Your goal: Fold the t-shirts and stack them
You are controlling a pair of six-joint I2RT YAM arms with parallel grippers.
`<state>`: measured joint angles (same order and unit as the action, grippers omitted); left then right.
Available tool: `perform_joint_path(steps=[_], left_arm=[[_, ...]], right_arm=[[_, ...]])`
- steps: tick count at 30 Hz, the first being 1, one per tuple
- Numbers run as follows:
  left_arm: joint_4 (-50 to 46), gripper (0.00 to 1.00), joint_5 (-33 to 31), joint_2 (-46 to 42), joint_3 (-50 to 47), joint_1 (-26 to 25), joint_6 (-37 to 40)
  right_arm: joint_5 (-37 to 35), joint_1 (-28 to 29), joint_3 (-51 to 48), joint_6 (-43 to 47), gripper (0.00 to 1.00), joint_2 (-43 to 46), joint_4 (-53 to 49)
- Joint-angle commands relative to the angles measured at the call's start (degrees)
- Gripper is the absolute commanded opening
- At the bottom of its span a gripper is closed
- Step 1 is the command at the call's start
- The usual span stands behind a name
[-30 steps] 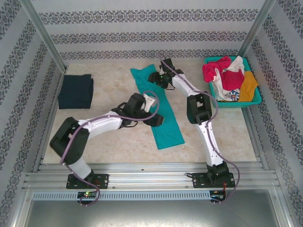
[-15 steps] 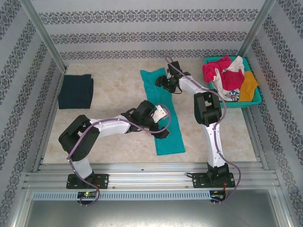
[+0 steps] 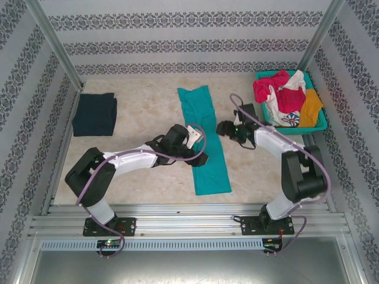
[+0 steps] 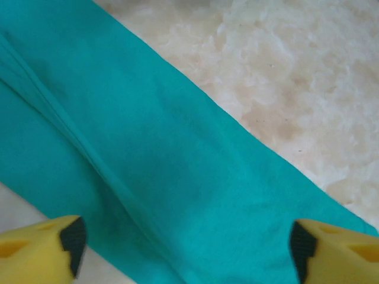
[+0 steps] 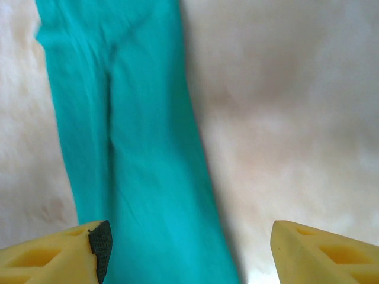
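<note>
Teal t-shirt (image 3: 204, 139) at mid-table, folded into one long narrow strip, flat on the pale marbled table top (image 3: 148, 100). Left gripper (image 3: 199, 158) low over the strip's near half, fingers (image 4: 35, 248) wide apart, clamped on nothing. Right gripper (image 3: 224, 128) just beside the strip's right edge, fingers (image 5: 47, 254) likewise spread, empty. Folded navy t-shirt (image 3: 95, 114) well apart at far left. Magenta shirt (image 3: 269, 87), white shirt (image 3: 277, 111) and orange shirt (image 3: 311, 106) heaped in teal lattice basket (image 3: 299, 131) at far right.
</note>
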<state>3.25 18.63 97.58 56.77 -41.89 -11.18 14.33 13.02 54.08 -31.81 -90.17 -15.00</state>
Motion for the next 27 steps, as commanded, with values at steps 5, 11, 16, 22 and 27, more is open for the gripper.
perform_joint_path(steps=[5,11,16,22,27], left_arm=[[-4.75,0.49,1.03,13.12,10.62,0.69,-3.05],[-10.66,0.38,-1.55,20.06,15.88,3.6,-3.14],[-11.49,0.38,-2.0,20.98,15.51,7.5,-1.99],[-10.94,0.46,1.69,19.05,15.6,10.11,-1.07],[-5.16,0.6,9.43,10.31,11.16,13.77,-8.16]], right_arm=[[-3.16,0.1,-14.01,-1.05,0.71,14.72,-3.01],[-1.88,1.24,-15.59,-1.33,0.71,19.63,-4.27],[-2.19,4.57,-16.71,1.04,0.71,20.04,-3.3],[-3.54,12.91,-14.31,13.21,0.75,20.41,-4.78],[1.9,23.49,-14.84,29.55,0.81,22.18,1.41]])
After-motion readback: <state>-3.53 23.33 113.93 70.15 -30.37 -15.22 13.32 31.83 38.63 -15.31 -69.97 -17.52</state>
